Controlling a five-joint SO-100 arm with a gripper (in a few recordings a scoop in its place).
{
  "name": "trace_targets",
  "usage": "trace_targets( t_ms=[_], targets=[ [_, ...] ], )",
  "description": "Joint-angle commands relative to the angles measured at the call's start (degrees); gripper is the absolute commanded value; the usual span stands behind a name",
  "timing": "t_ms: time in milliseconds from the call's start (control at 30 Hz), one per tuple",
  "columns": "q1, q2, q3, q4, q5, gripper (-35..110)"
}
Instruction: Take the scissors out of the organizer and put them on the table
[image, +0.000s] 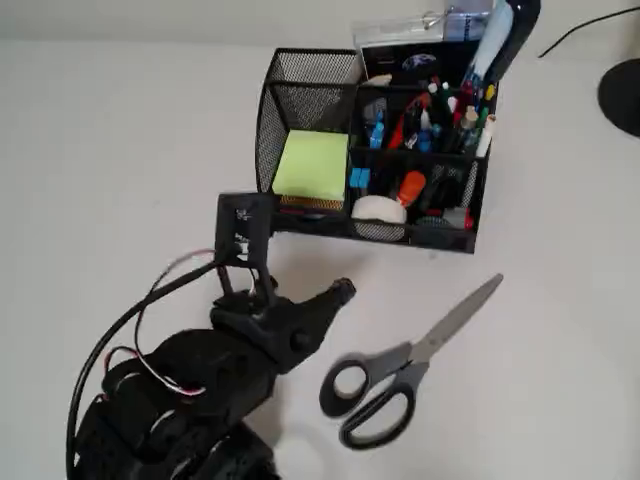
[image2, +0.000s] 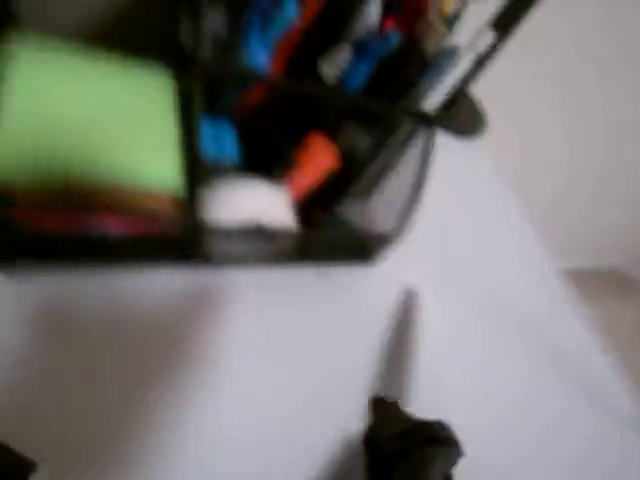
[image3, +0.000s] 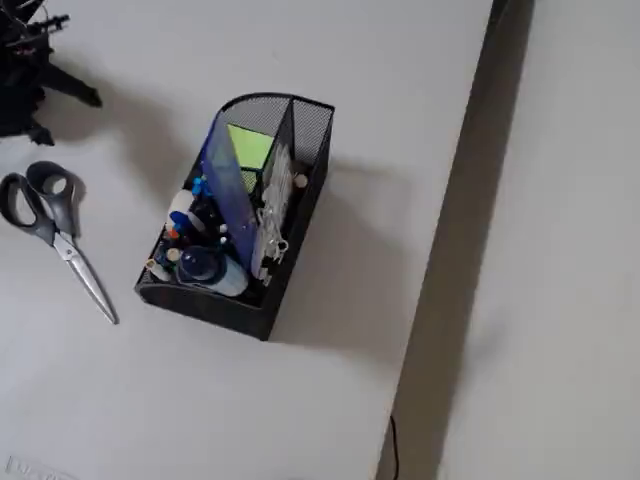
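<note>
our pincer (image: 335, 293) looks open and empty with the scissors (image: 400, 370) flat on the table (image: 120, 150) just right of it, so a careless swing could knock them.

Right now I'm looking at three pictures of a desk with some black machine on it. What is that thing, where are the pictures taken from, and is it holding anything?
The black machine is a small robot arm ending in a two-finger gripper. One picture looks down from overhead, one comes from a camera riding on the arm's wrist (blurred), and one from a fixed camera standing off to the side.

On the off-white table stands a black wire-mesh organizer holding a yellow-green sticky-note pad, pens and a white tape roll. In front of it, flat on the table, lie large scissors with dark grey loop handles and silver blades, also seen in the fixed view.

The gripper holds nothing; it sits beside the scissors' handles, apart from them. Its fingers look open.
</note>
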Motion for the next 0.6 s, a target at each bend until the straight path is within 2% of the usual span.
trace_targets(
  t_ms=[0,67,167,267,400,567],
  targets=[
    [-7.03,0.70,-2.02,-3.96,39.46,39],
    [-9.40,0.70,-3.52,-3.08,54.84,33],
    [-14.15,0.79,-8.88,5.71,75.32,16],
    [-19.51,0.88,-12.22,15.82,87.71,1],
    [-21.36,-0.62,-8.00,19.16,92.99,0],
    [-24.52,0.97,0.44,19.78,91.85,0]
  ],
)
